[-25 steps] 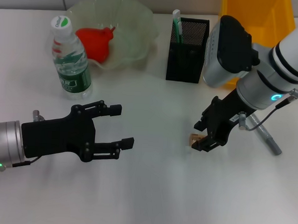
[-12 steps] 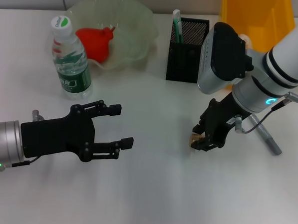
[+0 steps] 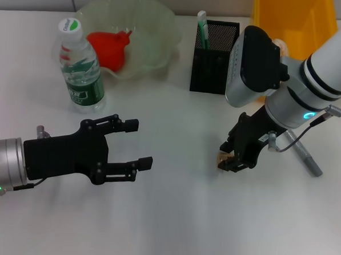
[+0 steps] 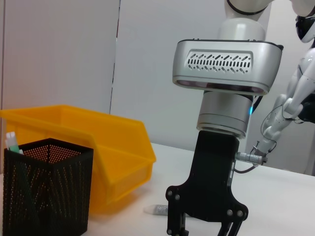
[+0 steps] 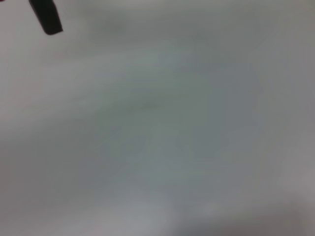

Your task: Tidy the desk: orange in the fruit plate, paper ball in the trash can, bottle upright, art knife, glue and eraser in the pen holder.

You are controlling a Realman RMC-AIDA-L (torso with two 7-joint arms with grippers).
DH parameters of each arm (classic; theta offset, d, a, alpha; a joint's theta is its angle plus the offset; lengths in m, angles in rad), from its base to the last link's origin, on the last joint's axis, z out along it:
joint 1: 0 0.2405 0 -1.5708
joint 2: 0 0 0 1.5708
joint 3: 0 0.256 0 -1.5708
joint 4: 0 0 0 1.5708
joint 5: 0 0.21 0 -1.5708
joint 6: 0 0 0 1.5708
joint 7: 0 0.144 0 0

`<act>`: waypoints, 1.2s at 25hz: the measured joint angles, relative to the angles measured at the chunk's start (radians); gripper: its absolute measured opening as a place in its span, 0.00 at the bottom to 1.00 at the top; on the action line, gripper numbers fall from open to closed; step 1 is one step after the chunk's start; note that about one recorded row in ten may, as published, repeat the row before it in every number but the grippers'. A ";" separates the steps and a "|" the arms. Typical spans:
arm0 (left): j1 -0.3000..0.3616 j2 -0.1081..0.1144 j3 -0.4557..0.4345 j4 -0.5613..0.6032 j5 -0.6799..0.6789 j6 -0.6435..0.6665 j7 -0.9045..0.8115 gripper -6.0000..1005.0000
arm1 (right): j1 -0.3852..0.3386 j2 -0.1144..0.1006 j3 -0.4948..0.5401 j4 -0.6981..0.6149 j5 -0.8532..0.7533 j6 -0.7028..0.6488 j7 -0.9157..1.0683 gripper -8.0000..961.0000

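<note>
Our right tool (image 3: 230,161) is down on the worktop (image 3: 177,219), closed around the eraser (image 3: 221,159); left tool (image 3: 136,143) hovers wide open.

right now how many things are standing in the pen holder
1: a white and green stick in the black mesh pen holder, at its corner nearest the fruit plate. More may be hidden lower inside.

No readable text anywhere; the bottle (image 3: 81,65) near the worktop's far left corner carries a green label, its print too small to read.
</note>
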 joint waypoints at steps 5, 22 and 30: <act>0.000 0.000 0.000 0.000 0.000 0.000 0.000 0.84 | 0.000 0.000 0.000 0.000 -0.002 0.008 0.004 0.36; 0.004 0.000 -0.002 0.000 -0.002 0.000 0.000 0.84 | -0.023 -0.006 0.135 -0.193 0.004 -0.104 0.085 0.25; 0.005 -0.001 -0.002 -0.001 -0.002 0.000 0.000 0.84 | -0.030 -0.007 0.359 -0.419 0.014 -0.134 0.223 0.25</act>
